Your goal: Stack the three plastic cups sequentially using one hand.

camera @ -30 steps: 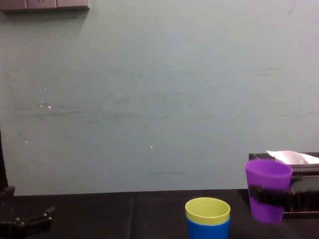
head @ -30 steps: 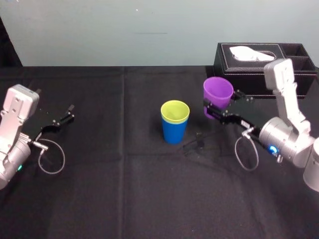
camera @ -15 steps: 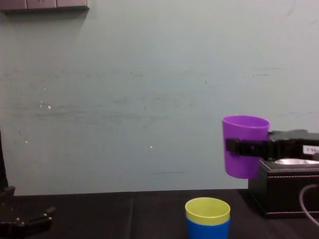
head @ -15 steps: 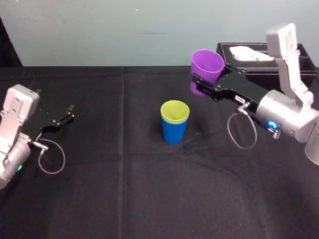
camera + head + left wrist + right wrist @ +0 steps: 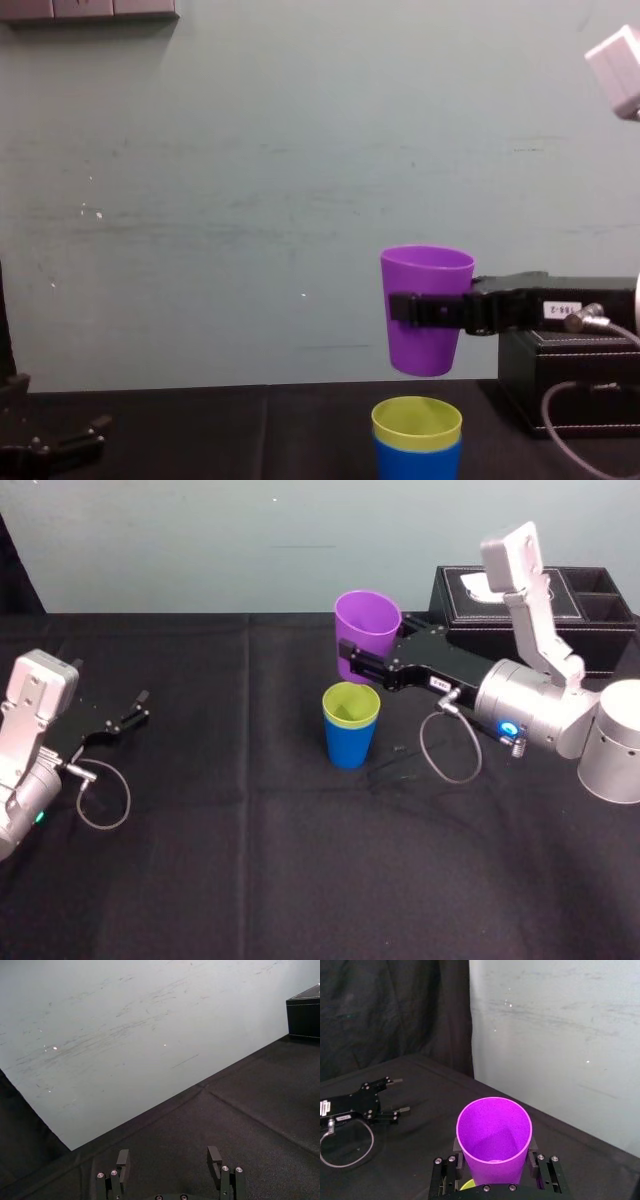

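Midway across the black-clothed table [image 5: 300,880], the tapered yellow-green plastic cup [image 5: 351,704] is seen nested in the matching blue plastic cup [image 5: 350,748], so the first stacking is judged done; off to the left, the left gripper [image 5: 120,720] is parked, jaws apart. Just above and slightly behind the pair, the purple plastic cup [image 5: 427,300] is clamped upright by the right gripper [image 5: 428,310], clear of the stack, and only lowering it in is left to be done.

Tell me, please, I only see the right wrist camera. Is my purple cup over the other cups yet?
Observer: Almost. In the chest view the purple cup in the right hand hangs just above the yellow-green cup, not touching.
Operator: Where's the blue one?
Observer: Under it; the yellow-green cup is nested inside the blue cup.
Operator: I see the left hand far off. Anything behind me?
Observer: A black tissue box, beyond the right arm.
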Robot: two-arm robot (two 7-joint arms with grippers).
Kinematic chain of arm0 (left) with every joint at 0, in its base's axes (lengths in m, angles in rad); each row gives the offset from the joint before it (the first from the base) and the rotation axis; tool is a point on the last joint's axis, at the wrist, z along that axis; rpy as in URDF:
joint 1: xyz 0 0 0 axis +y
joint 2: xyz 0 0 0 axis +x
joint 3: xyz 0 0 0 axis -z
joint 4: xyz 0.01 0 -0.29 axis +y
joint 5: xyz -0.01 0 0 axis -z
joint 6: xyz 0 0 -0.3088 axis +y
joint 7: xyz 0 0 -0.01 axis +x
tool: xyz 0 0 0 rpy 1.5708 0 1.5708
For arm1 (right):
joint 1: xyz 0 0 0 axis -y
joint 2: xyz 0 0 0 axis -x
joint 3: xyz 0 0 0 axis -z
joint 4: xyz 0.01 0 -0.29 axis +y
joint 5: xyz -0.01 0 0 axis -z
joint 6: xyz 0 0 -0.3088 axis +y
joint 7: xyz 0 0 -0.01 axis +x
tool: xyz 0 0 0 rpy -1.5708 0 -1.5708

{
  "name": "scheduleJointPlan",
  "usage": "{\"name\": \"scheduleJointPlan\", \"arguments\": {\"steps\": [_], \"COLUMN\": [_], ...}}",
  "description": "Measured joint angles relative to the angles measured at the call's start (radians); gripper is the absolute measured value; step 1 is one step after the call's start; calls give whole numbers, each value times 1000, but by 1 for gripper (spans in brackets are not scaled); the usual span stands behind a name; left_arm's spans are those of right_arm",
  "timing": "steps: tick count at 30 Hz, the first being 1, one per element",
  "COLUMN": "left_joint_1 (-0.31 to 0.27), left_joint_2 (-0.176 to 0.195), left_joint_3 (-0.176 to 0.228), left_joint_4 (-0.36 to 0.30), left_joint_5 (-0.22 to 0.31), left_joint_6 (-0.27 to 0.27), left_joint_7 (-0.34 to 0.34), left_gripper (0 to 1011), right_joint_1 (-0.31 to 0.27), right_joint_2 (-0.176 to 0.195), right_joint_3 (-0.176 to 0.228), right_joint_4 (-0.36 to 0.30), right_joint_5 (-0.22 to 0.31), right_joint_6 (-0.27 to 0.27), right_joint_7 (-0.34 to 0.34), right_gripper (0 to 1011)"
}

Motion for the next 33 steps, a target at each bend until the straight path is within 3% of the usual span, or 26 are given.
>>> {"name": "scheduleJointPlan", "arguments": {"steps": [33], "left_joint_1": [0], "left_joint_2": [0], "left_joint_3": [0], "left_joint_4": [0], "left_joint_5": [0], "left_joint_6": [0], "left_joint_7": [0], "left_gripper": [1011], "right_joint_1": [12], "right_joint_2": [15], "right_joint_3": [-75], "right_joint_4": [75], "right_joint_5": [44], "right_joint_6": [-45], "right_joint_7": [-16], "right_gripper": [718]}}
